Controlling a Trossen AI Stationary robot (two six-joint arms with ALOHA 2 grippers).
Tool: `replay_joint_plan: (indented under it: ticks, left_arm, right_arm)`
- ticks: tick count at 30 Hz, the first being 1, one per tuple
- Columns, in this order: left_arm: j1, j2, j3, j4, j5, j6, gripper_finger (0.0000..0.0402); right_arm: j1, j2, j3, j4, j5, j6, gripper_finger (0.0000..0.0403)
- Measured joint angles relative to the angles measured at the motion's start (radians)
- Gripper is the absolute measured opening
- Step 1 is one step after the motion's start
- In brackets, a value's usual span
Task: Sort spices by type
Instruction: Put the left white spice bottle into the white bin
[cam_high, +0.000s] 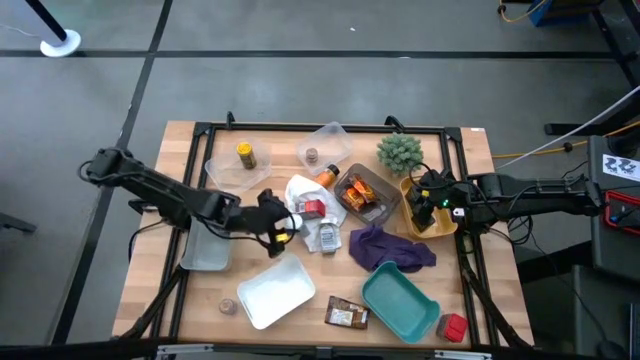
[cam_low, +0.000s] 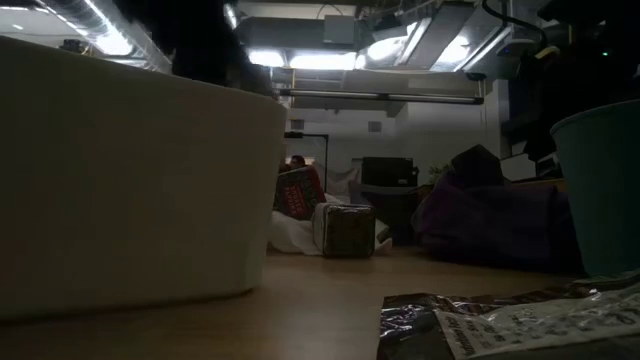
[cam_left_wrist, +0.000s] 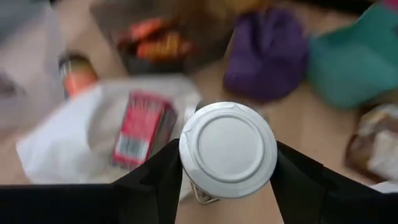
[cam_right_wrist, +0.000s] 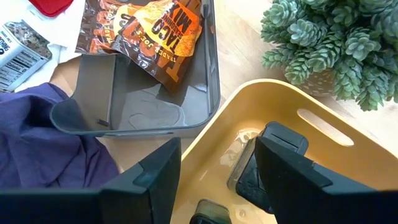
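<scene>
My left gripper (cam_high: 277, 226) is near the table's middle, beside the white cloth (cam_high: 300, 195), and is shut on a white-capped jar (cam_left_wrist: 227, 149). A red box (cam_left_wrist: 138, 127) lies on that cloth beyond the jar. My right gripper (cam_high: 424, 205) is open and empty above the yellow tray (cam_right_wrist: 348, 155), which holds dark items (cam_right_wrist: 264, 168). A yellow jar (cam_high: 245, 153) and a brown jar (cam_high: 313, 155) stand in clear trays at the far side. An orange jar (cam_high: 326, 175) is by the cloth. Orange packets (cam_right_wrist: 158, 31) lie in the grey tray (cam_high: 362, 192). My left gripper pinches the white-capped jar between its two fingers, one on each opposite side at or just under the cap's rim (cam_left_wrist: 185, 163). The cap's flat top faces my wrist camera, so the jar lies along the fingers. It is clear of the table.
A green spiky plant (cam_high: 400, 152) stands behind the yellow tray. A purple cloth (cam_high: 390, 248), a teal tray (cam_high: 400, 305), a white tray (cam_high: 275, 295), a pale tray (cam_high: 205, 250), a silver packet (cam_high: 327, 237), a brown packet (cam_high: 345, 315), a small jar (cam_high: 228, 305) and another red box (cam_high: 452, 327) fill the near half.
</scene>
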Motion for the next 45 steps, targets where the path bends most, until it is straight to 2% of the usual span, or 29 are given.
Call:
replay_joint_plan:
  ticks: [5, 9, 13, 21, 27, 31, 45]
  left_arm:
    - [-0.019, -0.084, 0.043, 0.001, 0.0, 0.028, 0.0186]
    - [-0.089, -0.098, 0.047, -0.002, 0.005, 0.015, 0.0186]
    - [-0.177, -0.079, 0.047, 0.002, 0.07, -0.025, 0.0186]
    - [-0.305, 0.024, 0.047, 0.012, 0.073, -0.131, 0.0186]
    - [-0.315, 0.158, 0.047, 0.021, 0.071, -0.133, 0.0186]
    - [-0.314, 0.214, 0.047, 0.044, 0.067, -0.108, 0.0207]
    - [-0.313, 0.261, 0.046, 0.042, 0.061, -0.181, 0.0221]
  right_arm:
    - [0.0, 0.0, 0.0, 0.0, 0.0, 0.0, 0.0205]
    - [0.0, 0.0, 0.0, 0.0, 0.0, 0.0, 0.0205]
    - [0.0, 0.0, 0.0, 0.0, 0.0, 0.0, 0.0205]
    - [0.0, 0.0, 0.0, 0.0, 0.0, 0.0, 0.0205]
    - [0.0, -0.004, 0.001, -0.001, -0.008, 0.0, 0.0205]
    - [0.0, -0.007, 0.033, 0.0, -0.042, 0.0, 0.0205]
    - [0.0, -0.007, 0.206, -0.001, -0.084, -0.088, 0.0205]
